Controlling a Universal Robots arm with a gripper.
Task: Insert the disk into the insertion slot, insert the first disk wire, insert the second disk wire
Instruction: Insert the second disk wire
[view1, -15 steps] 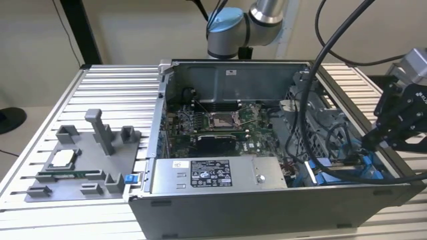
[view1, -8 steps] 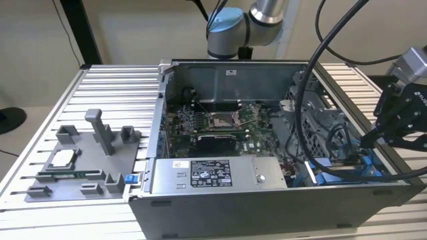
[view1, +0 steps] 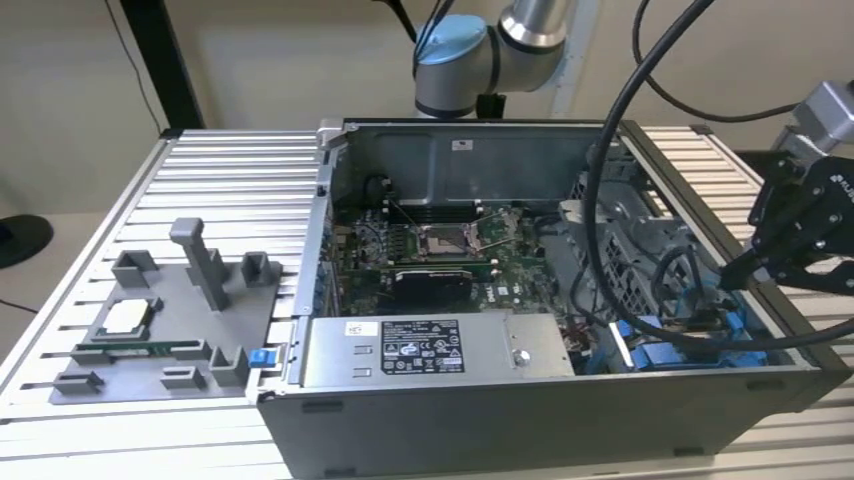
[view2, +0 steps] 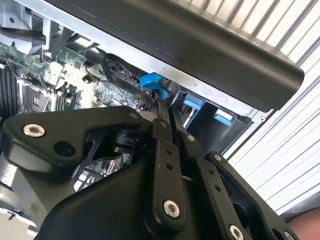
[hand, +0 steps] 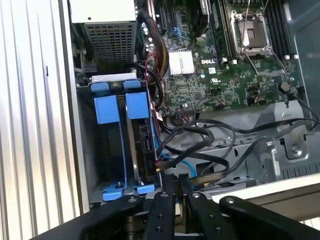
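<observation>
Looking across the slatted table (view1: 227, 170), I saw a grey fixture tray (view1: 147, 345) at the exterior view's left. Beside it was the open computer case (view1: 534, 425), its power-supply box (view1: 427, 352) along the near wall and the motherboard (view1: 441, 250) behind. Further right, the disk (hand: 144, 147) stood in its blue frame (hand: 137, 105) inside the drive bay, with black cables (hand: 200, 145) looping just beside it. Over that corner hung the gripper (view1: 742, 272), its jaws pressed together; whether they pinched a cable I could not tell.
</observation>
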